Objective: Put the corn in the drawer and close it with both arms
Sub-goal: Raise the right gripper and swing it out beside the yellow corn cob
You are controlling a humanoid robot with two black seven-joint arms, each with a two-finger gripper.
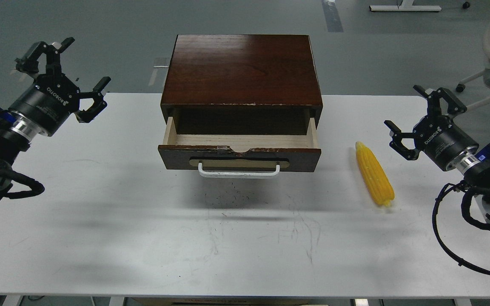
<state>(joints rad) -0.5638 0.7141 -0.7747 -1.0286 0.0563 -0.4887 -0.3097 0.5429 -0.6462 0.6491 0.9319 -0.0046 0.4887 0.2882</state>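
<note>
- A dark wooden cabinet (241, 70) sits at the back middle of the white table (100, 238); the tabletop between the corn (374, 173) and the cabinet is bare.
- The corn lies on the table right of the drawer (239, 156), near the right gripper (416, 123) but apart from it.
- Right gripper hangs with fingers spread wide, holding nothing.
- Left gripper (75, 78) hovers well left of the cabinet, also spread wide.
- The drawer is pulled out; its pale inside shows nothing in it.

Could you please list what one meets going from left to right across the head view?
Left pincer → drawer → corn → right pincer
</note>
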